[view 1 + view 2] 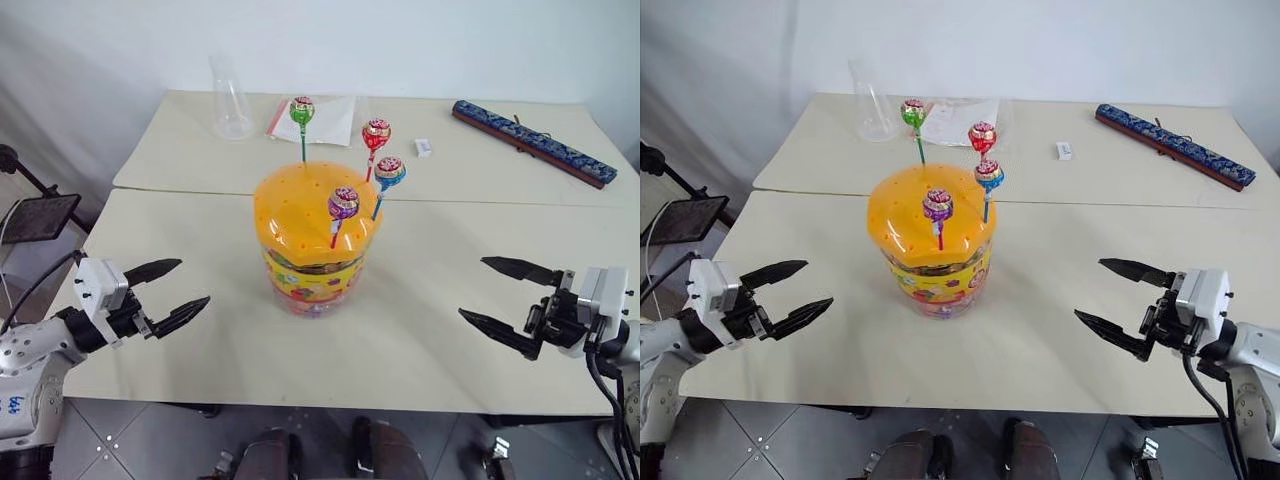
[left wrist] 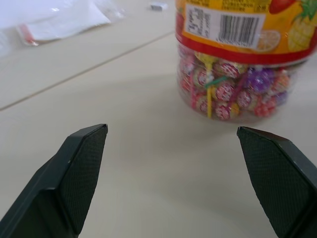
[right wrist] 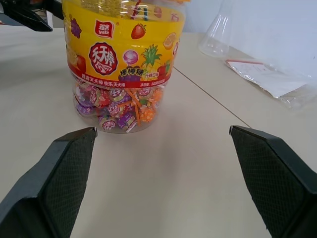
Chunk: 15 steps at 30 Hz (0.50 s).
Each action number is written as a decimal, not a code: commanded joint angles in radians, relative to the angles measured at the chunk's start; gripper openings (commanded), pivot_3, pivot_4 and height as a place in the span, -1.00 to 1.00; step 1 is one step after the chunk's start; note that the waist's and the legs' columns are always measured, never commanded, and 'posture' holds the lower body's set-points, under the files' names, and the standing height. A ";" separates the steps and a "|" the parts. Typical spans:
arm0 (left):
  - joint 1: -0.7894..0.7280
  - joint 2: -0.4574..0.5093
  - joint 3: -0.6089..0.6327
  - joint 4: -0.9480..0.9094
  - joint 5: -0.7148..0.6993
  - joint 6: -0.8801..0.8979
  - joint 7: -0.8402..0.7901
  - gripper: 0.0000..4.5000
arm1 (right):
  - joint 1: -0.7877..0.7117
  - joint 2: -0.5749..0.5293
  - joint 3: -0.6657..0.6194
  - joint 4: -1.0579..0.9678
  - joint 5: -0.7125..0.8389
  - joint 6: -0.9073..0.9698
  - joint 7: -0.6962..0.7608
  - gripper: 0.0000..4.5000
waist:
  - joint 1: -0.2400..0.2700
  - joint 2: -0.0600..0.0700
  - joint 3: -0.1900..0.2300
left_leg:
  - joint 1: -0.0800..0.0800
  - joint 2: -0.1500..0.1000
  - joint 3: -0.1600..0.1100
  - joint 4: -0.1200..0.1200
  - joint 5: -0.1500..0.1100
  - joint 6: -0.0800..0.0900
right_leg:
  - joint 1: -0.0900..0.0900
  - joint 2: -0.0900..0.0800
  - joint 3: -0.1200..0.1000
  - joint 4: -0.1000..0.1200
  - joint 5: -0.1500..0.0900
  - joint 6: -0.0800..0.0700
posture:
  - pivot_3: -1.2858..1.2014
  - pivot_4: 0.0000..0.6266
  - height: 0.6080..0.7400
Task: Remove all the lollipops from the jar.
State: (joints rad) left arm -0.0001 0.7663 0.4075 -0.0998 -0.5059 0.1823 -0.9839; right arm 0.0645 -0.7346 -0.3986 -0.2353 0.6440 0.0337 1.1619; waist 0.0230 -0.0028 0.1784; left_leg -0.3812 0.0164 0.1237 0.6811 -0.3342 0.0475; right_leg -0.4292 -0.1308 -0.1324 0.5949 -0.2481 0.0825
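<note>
Left gripper [image 1: 168, 292] and right gripper [image 1: 495, 292] both level, fingers spread wide, empty, angled inward toward each other.

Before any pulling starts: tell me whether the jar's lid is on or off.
On. The domed orange lid caps the jar, with four lollipops standing upright in its holes.

left gripper [image 1: 170, 293]: showing two black, tapering, pointed fingers, their inner faces carrying a fine cross-hatched texture
left wrist block [image 1: 98, 287]: showing as a white boxy housing with small dark screws
left forearm [image 1: 30, 350]: wearing a silver-grey shell with a small blue marking, a black cable looping beside it
right gripper [image 1: 508, 292]: showing matching black pointed fingers
right wrist block [image 1: 606, 295]: showing white-grey, black cables trailing below
</note>
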 commanded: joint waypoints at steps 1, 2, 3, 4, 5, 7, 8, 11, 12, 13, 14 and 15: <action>-0.029 0.033 0.008 0.015 -0.025 0.040 -0.021 0.98 | 0.018 0.002 -0.042 -0.038 0.052 0.033 -0.019 1.00 | 0.000 0.000 0.000 | 0.000 0.000 0.000 0.000 0.000 0.000 | 0.000 0.000 0.000 0.000 0.000 0.000 | 0.03 -0.52 1.00; -0.055 0.027 0.023 0.014 -0.075 0.084 -0.010 0.98 | 0.017 0.015 -0.049 -0.052 0.076 0.048 -0.041 1.00 | 0.000 0.000 0.000 | 0.000 0.000 0.000 0.000 0.000 0.000 | 0.000 0.000 0.000 0.000 0.000 0.000 | 0.03 -0.52 1.00; -0.087 0.011 0.045 0.010 -0.138 0.126 0.002 0.98 | 0.015 0.029 -0.058 -0.068 0.105 0.062 -0.065 1.00 | 0.000 0.000 0.000 | 0.000 0.000 0.000 0.000 0.000 0.000 | 0.000 0.000 0.000 0.000 0.000 0.000 | 0.03 -0.52 1.00; -0.144 0.008 0.072 0.011 -0.258 0.229 0.015 0.98 | 0.008 0.048 -0.073 -0.106 0.172 0.094 -0.108 1.00 | 0.001 0.000 0.000 | 0.000 0.000 0.000 0.000 0.000 0.000 | 0.000 0.000 0.000 0.000 0.000 0.000 | 0.03 -0.52 1.00; -0.205 0.017 0.097 0.029 -0.409 0.372 0.028 0.98 | -0.003 0.067 -0.087 -0.146 0.239 0.116 -0.145 1.00 | 0.002 -0.001 0.001 | 0.000 0.000 -0.001 0.000 0.000 0.000 | 0.000 0.000 0.000 0.001 0.000 0.000 | 0.03 -0.52 1.00; -0.308 0.003 0.116 0.070 -0.518 0.476 0.063 0.98 | -0.029 0.099 -0.114 -0.213 0.333 0.140 -0.219 1.00 | 0.002 -0.002 0.001 | -0.001 0.000 -0.004 0.001 0.001 -0.001 | 0.000 0.000 0.000 0.006 0.000 0.001 | 0.03 -0.52 1.00; -0.349 0.003 0.104 0.090 -0.521 0.494 0.064 0.98 | -0.044 0.113 -0.129 -0.242 0.370 0.144 -0.261 1.00 | 0.001 -0.002 0.001 | 0.000 0.000 -0.004 0.001 0.001 -0.001 | 0.000 0.000 0.000 0.007 0.000 0.001 | 0.03 -0.52 1.00; -0.513 -0.033 0.050 0.190 -0.494 0.496 0.066 0.98 | -0.051 0.139 -0.185 -0.342 0.479 0.154 -0.366 1.00 | 0.001 -0.002 0.001 | 0.003 -0.001 -0.002 0.001 0.001 -0.002 | 0.002 0.000 0.000 0.010 0.001 0.001 | 0.03 -0.52 1.00; -0.570 -0.052 0.023 0.233 -0.476 0.490 0.058 0.98 | -0.044 0.143 -0.200 -0.372 0.496 0.153 -0.391 1.00 | 0.004 -0.002 0.001 | 0.003 -0.001 -0.002 0.001 0.001 -0.002 | 0.002 0.001 0.000 0.010 0.001 0.001 | 0.03 -0.52 1.00; -0.626 -0.071 -0.008 0.278 -0.448 0.470 0.037 0.98 | -0.038 0.145 -0.208 -0.403 0.501 0.152 -0.415 1.00 | 0.006 -0.002 0.001 | 0.004 -0.001 -0.002 0.000 0.001 -0.002 | 0.003 0.003 -0.001 0.011 0.001 0.001 | 0.03 -0.52 1.00; -0.679 -0.087 -0.041 0.322 -0.417 0.449 0.012 0.98 | -0.035 0.146 -0.210 -0.430 0.504 0.153 -0.439 1.00 | 0.006 -0.002 0.001 | 0.004 -0.002 -0.002 0.001 0.001 -0.001 | 0.003 0.007 -0.001 0.011 0.001 0.001 | 0.03 -0.52 1.00; -0.763 -0.118 -0.095 0.390 -0.369 0.413 -0.028 0.98 | -0.035 0.149 -0.210 -0.462 0.506 0.150 -0.465 1.00 | 0.009 -0.003 0.001 | 0.004 -0.002 -0.001 0.001 0.001 -0.001 | 0.003 0.007 0.000 0.010 0.001 0.001 | 0.03 -0.52 1.00</action>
State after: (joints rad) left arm -0.6846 0.6630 0.3679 0.2419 -0.9282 0.6458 -0.9622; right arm 0.0337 -0.5866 -0.5788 -0.6264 1.1239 0.1954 0.7391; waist 0.0325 -0.0053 0.1799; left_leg -0.3776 0.0141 0.1234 0.6819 -0.3326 0.0468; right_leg -0.4263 -0.1231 -0.1330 0.6049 -0.2475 0.0838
